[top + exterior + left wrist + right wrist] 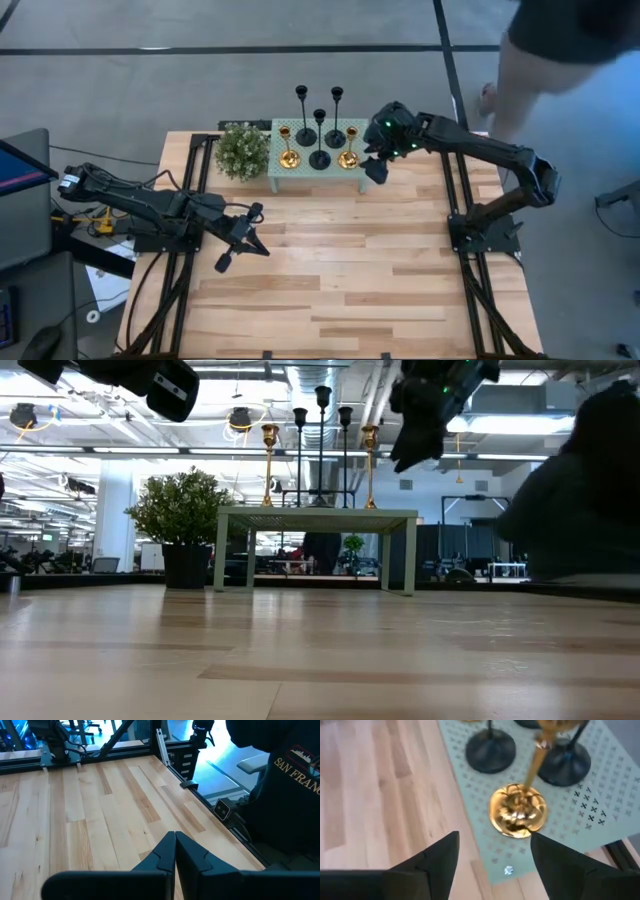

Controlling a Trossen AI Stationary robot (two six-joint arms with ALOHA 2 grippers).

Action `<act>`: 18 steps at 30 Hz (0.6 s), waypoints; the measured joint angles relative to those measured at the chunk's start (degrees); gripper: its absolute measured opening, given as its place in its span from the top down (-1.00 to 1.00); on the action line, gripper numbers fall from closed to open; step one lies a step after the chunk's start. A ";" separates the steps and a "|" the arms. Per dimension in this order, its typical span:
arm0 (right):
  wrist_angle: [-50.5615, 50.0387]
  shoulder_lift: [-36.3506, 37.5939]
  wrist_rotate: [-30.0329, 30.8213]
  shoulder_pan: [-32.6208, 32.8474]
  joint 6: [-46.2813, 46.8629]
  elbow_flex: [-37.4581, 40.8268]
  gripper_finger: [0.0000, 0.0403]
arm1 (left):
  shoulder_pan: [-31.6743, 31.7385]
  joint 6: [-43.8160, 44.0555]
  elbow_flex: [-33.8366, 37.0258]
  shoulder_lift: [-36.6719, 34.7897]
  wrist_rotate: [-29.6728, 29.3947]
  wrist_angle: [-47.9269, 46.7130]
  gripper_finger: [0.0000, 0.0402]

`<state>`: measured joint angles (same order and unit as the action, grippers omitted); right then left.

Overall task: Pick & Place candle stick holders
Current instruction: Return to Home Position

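Observation:
Three black candle stick holders (319, 135) and two gold ones (288, 152) stand on their round bases on a small pale green table (300, 178) at the far middle. My right gripper (372, 163) hovers open above the table's right end, next to the right gold holder (519, 810), touching nothing. My left gripper (243, 243) is shut and empty over the wooden table, left of centre.
A small green potted plant (243, 152) stands left of the green table. A person (560, 50) stands beyond the table's far right corner, and another is seen in the left wrist view (285, 785). Bare wooden tabletop (350, 280) lies toward the near edge.

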<state>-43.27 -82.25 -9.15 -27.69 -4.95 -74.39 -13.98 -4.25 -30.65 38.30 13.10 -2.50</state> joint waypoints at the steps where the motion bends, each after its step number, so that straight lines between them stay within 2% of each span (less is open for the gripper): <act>1: -0.27 0.69 0.00 0.46 0.04 -0.02 -0.16 | 0.00 0.00 0.00 0.00 -0.01 0.00 0.95; 9: -1.54 8.13 0.21 5.38 1.73 0.74 0.10 | 0.01 0.01 0.00 0.02 -0.01 0.02 0.95; 12: -2.13 10.14 0.48 7.51 1.60 0.72 0.28 | 0.00 0.00 0.00 0.01 -0.02 0.02 0.95; 18: -9.07 11.97 2.42 10.81 2.81 0.76 0.77 | 0.02 0.00 0.00 0.02 -1.15 0.02 0.95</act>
<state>-52.34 -70.28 -6.72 -16.88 -2.14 -73.62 -13.96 -4.25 -30.65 38.33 11.94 -2.48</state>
